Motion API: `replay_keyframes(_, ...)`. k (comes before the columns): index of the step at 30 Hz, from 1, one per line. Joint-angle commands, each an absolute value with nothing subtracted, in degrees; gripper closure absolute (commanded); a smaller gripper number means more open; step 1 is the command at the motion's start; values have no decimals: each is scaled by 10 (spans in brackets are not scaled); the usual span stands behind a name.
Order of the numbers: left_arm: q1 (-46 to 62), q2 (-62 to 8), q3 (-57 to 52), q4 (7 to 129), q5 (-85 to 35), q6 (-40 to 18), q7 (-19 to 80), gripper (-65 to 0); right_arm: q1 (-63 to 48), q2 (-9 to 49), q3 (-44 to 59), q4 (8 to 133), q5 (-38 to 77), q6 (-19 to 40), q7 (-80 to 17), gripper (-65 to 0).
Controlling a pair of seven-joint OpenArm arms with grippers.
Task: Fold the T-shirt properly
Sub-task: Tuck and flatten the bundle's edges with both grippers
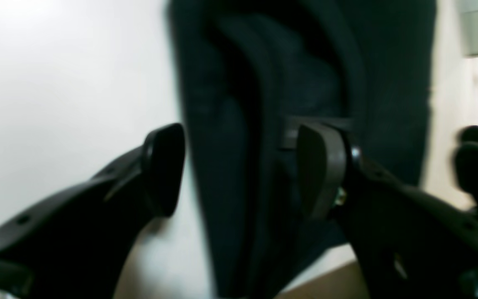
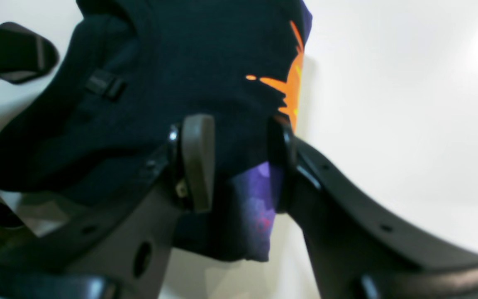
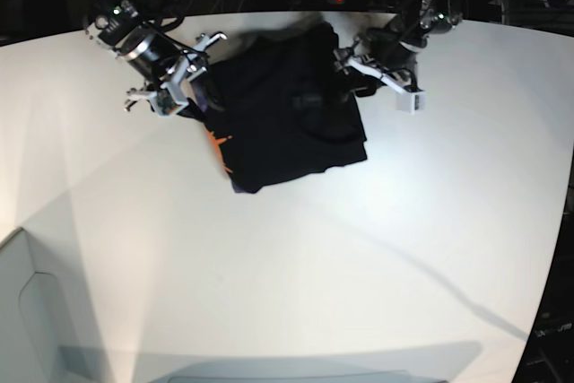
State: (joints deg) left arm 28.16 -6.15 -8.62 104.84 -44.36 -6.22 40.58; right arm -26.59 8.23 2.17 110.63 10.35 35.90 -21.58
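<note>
On the white surface (image 3: 359, 248), the right tool (image 2: 239, 166) clamps the black T-shirt (image 3: 287, 123); the left tool (image 1: 243, 170) stands apart.

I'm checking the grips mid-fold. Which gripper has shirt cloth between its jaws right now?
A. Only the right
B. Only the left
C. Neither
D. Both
A: in the right wrist view the right gripper pinches a fold of the T-shirt, while the left gripper stands wide apart, clamping no cloth.
</note>
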Motion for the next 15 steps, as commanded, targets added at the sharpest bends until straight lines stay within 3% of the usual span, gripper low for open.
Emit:
replay_keyframes(1, 275, -64, -87, 1047, -458, -64, 399, -408, -266, 85, 22, 1116, 114, 358, -201, -225)
replay_keyframes(13, 236, -60, -69, 964, -471, -66, 400, -402, -267, 86, 22, 1116, 112, 359, -201, -225)
replay_keyframes(15, 226, -64, -51, 947, -471, -66, 400, -362, -267, 86, 22, 1116, 112, 359, -201, -225)
